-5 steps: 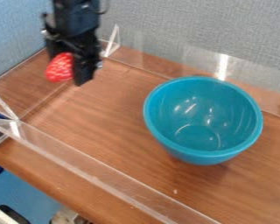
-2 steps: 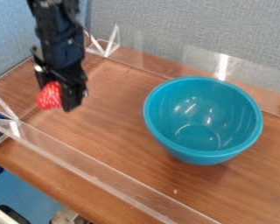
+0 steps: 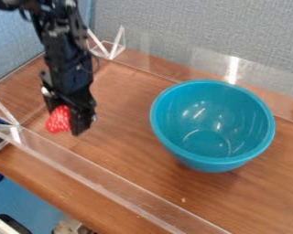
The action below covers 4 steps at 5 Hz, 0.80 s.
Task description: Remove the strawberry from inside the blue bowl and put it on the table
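I have the end effector (image 3: 66, 117) low over the left part of the tabletop (image 3: 124, 137), pointing straight down, and its fingers are pinching the strawberry (image 3: 59, 118). The red fruit shows between the black fingers, a little to the left side of them. So the strawberry is out of the blue bowl (image 3: 212, 124), which stands empty on the right, well apart from the arm.

The step in hand is the placing. From this view I cannot tell if the strawberry touches the wood or hangs just above it. I judge that only a small descent is left, if any.

To do it well I would go down slowly and keep the wrist vertical, then spread the fingers only when the fruit rests on the tabletop, so it does not drop and roll. The near clear acrylic wall (image 3: 100, 178) is close to this spot, and a rolling strawberry could stop against it, which is no harm, but a clean placing is better. After release I would lift straight up, so the fingers do not drag the fruit sideways.
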Each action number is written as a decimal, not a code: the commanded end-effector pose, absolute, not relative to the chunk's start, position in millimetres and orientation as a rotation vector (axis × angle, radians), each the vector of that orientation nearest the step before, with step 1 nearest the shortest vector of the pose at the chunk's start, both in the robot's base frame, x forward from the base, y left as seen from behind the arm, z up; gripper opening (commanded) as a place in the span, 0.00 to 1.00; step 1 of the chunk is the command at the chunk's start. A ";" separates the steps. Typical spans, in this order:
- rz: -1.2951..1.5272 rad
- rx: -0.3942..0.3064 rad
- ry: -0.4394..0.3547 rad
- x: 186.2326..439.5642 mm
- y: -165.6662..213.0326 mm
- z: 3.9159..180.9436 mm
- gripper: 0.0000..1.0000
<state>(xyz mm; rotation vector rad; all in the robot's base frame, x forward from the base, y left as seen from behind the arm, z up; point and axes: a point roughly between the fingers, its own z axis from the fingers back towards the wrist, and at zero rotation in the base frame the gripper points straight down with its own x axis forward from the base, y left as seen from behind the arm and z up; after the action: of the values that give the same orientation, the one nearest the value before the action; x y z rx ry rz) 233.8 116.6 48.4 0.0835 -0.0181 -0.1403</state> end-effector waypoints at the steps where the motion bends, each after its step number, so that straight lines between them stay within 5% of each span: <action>1: -0.160 0.096 -0.052 239.0 115.0 49.2 0.00; 2: -0.168 0.091 -0.056 240.1 113.8 46.4 0.00; 3: -0.173 0.088 -0.060 240.5 112.7 45.5 1.00; 4: -0.171 0.085 -0.057 242.6 112.4 42.5 1.00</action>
<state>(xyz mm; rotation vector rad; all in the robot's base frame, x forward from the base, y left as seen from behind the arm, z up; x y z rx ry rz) 235.4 113.8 34.3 0.0677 -0.0256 -0.1506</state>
